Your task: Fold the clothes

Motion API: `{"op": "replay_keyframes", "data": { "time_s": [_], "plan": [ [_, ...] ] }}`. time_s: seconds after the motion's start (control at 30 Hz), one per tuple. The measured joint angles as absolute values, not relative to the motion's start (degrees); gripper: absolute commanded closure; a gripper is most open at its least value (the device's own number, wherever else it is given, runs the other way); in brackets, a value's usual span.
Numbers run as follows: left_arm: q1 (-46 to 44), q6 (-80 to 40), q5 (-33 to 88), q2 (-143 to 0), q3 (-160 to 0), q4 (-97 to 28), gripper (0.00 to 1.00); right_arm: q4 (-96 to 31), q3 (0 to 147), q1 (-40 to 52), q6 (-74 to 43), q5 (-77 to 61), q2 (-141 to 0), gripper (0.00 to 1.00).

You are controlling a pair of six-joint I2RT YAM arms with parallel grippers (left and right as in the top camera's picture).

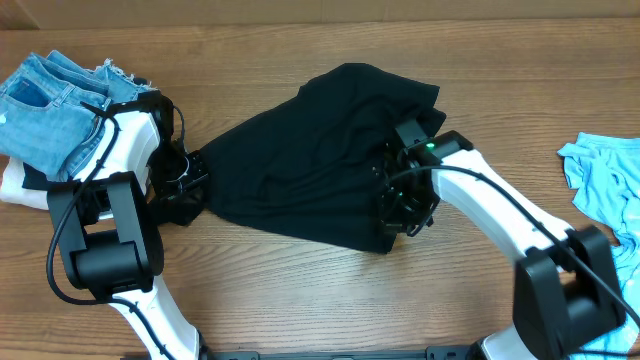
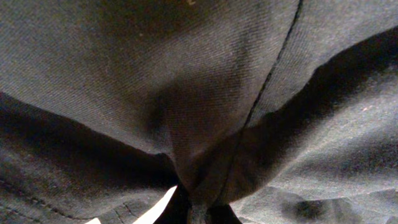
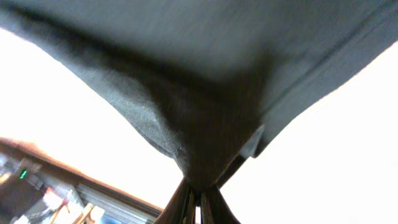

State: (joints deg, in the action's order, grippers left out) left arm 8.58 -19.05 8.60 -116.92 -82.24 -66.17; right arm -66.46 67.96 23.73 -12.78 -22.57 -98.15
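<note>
Clothes on the table [image 1: 300, 300]: the main one is a black garment [image 1: 300, 160], lying loose and rumpled in the middle between the two arms. Its wide end reaches toward the far edge and it narrows toward the left.

The left claw [image 1: 195, 172] is right at that narrow left end. In its wrist view the black fabric fills pretty much the whole frame and bunches into a tight pinch at the bottom centre. The fingers are barely visible there, but the claw looks closed on the fabric with no real gap.

The right claw [image 1: 398, 205] is over the garment's right side, close to the near hem. Its wrist view is clearer: the dark fingers [image 3: 177, 208] sit nearly together at the bottom, with a fold of the fabric clamped between them. The cloth fans out from that pinch, with a blown-out bright background behind it.

Other stuff: denim shorts [image 1: 50, 95] with frayed hems sit in the far left corner, on top of something white [image 1: 12, 185] that I can't identify. A light blue garment [image 1: 610, 180] is crumpled at the right edge, partly out of frame and well apart from the black one.
</note>
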Motion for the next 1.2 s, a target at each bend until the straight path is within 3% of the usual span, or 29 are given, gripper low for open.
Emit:
{"op": "replay_keyframes", "data": {
  "time_s": [0.17,0.23,0.3,0.33,0.57,0.63,0.73,0.87,0.97,1.03,1.2],
  "plan": [
    [8.58,-19.05,8.60,-116.92,-82.24,-66.15,0.96,-73.78,67.90,26.00,-10.83,-24.88,-97.12,0.94],
    [8.58,-19.05,8.60,-116.92,-82.24,-66.17,0.96,-76.25,67.90,28.69,-10.57,-25.61,-97.12,0.87],
    [8.58,-19.03,8.60,-116.92,-82.24,-66.08,0.96,-77.93,67.90,32.80,-10.44,-26.15,-97.12,0.65],
    [8.58,-19.05,8.60,-116.92,-82.24,-66.06,0.96,-78.13,67.90,34.44,-10.37,-26.30,-97.12,0.60],
    [8.58,-19.03,8.64,-116.92,-82.24,-66.08,0.95,-73.19,67.81,39.40,-12.56,-23.07,-97.12,0.53],
    [8.58,-18.85,8.78,-116.92,-82.24,-66.08,0.95,-65.89,67.77,39.13,-15.11,-20.29,-97.12,0.81],
    [8.58,-17.76,8.78,-116.92,-82.24,-66.30,0.96,-57.58,67.77,37.67,-19.38,-14.74,-97.23,0.93],
    [8.58,-14.85,9.13,-116.92,-83.07,-68.82,0.96,-56.53,67.75,35.40,-21.41,-11.97,-102.08,0.95],
    [8.58,-11.70,9.47,-116.97,-87.48,-72.99,0.89,-56.88,66.78,34.59,-20.86,-11.29,-106.39,0.95],
    [8.58,-10.26,10.22,-116.90,-92.16,-75.59,0.82,-55.46,64.29,34.59,-20.53,-11.07,-106.83,0.95],
    [8.58,-8.32,13.30,-114.10,-104.86,-78.89,0.47,-50.98,59.05,31.77,-20.34,-14.63,-104.77,0.96]
  ]
}}
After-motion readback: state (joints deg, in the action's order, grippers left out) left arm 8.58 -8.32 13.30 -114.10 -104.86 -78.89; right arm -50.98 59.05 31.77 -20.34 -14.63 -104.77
